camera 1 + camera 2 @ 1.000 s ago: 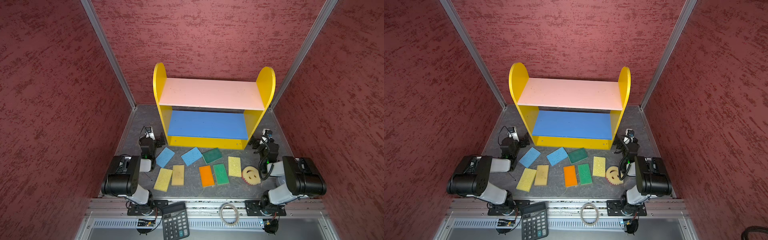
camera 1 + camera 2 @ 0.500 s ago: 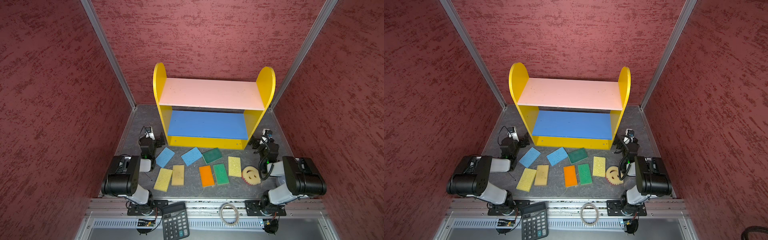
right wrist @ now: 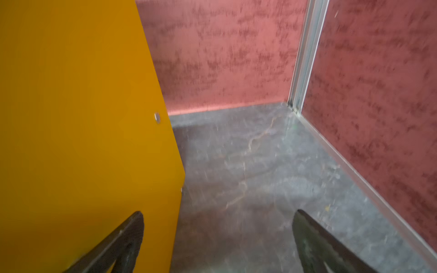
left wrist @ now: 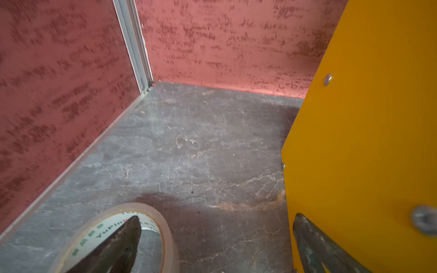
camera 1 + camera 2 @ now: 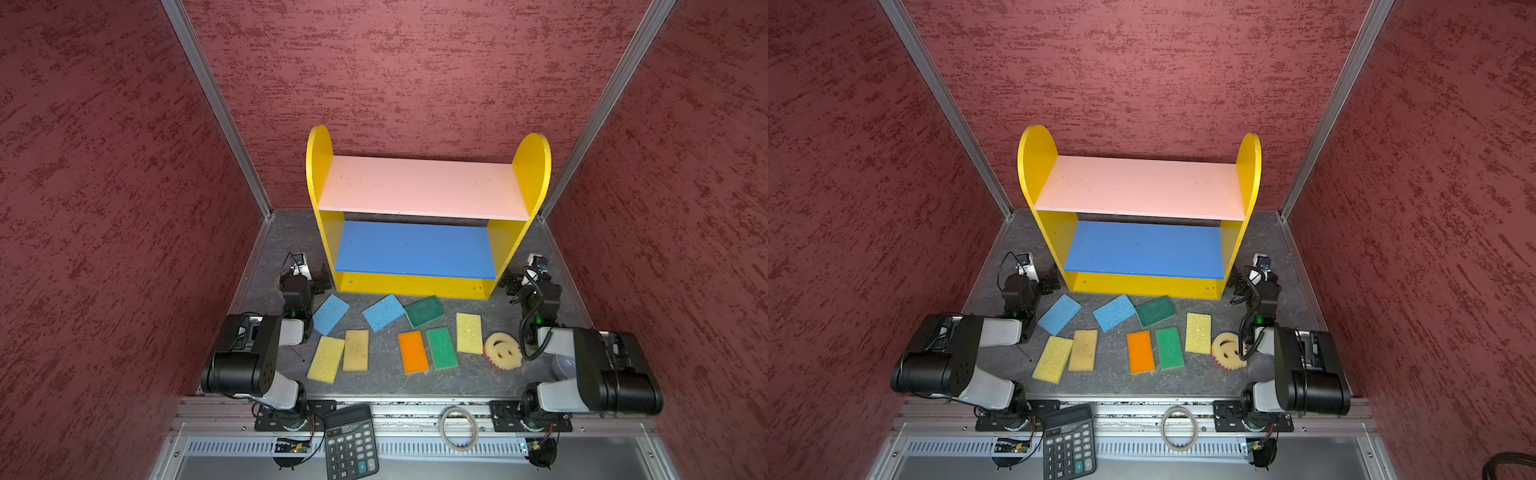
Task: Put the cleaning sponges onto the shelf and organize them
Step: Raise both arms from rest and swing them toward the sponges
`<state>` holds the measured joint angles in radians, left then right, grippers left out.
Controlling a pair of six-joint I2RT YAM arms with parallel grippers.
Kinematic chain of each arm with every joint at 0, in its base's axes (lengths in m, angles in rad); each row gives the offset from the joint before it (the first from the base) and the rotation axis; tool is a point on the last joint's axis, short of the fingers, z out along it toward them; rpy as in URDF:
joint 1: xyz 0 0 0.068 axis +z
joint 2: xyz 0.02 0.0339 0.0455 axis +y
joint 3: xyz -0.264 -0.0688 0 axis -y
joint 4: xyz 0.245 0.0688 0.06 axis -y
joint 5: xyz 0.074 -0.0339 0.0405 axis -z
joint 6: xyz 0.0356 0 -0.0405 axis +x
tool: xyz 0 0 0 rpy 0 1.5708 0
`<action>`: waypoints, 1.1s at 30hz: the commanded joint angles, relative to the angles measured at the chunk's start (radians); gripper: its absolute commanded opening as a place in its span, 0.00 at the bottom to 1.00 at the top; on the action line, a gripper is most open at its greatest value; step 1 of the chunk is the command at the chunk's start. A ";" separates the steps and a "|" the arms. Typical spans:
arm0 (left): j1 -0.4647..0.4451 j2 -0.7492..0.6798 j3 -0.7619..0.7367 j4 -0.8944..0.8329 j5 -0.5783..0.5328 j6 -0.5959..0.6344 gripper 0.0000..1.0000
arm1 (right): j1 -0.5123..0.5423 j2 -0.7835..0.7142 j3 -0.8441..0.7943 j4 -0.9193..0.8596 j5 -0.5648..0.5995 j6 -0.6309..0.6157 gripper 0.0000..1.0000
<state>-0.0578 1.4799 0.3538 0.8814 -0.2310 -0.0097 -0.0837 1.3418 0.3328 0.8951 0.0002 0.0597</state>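
- A calculator and a tape ring are seen on the front rail, nearest the camera.
- All nine sponges are spread flat on the bench, in front of the shelf. None is on it.
- Front row, left to right in both top views:
  - a yellow sponge with a tan sponge just beside it;
  - an orange sponge and a green sponge side by side;
  - a pale sponge and, at the right end, the smiley.
- Back row, nearer the shelf: a left blue sponge, then a right blue sponge with a dark-green sponge just beside it.
- The left pincer is held low by the shelf's left foot, spread wide, with nothing gripped. One finger is seen over a tape roll lying on the bench, the other before the yellow side panel.
- The right pincer is held low by the shelf's right foot, likewise spread wide and gripping nothing.
- The shelf stands at the back near the wall, with a pink board above a blue board.
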 commanded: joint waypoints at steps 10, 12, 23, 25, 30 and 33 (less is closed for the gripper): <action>-0.111 -0.237 0.280 -0.723 -0.494 -0.428 0.99 | 0.196 -0.460 0.106 -0.733 0.427 0.238 0.99; -0.110 -0.251 0.343 -0.937 -0.517 -0.612 0.99 | 0.234 -0.473 0.147 -0.839 0.462 0.274 0.99; 0.000 -0.265 0.491 -1.314 -0.275 -0.745 1.00 | 0.574 -0.467 0.205 -0.981 0.670 0.340 0.35; 0.031 -0.287 0.481 -1.303 -0.197 -0.733 0.83 | 0.605 -0.456 0.211 -1.001 0.682 0.360 0.13; 0.049 -0.352 0.429 -1.257 -0.051 -0.690 0.17 | 0.614 -0.403 0.228 -1.044 0.590 0.445 0.00; 0.032 -0.338 0.411 -1.277 0.008 -0.702 0.00 | 0.614 -0.365 0.231 -1.053 0.535 0.501 0.00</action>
<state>-0.0132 1.1347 0.7856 -0.3828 -0.3302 -0.7166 0.5266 0.9531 0.5339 -0.1120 0.5892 0.4660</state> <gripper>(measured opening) 0.053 0.041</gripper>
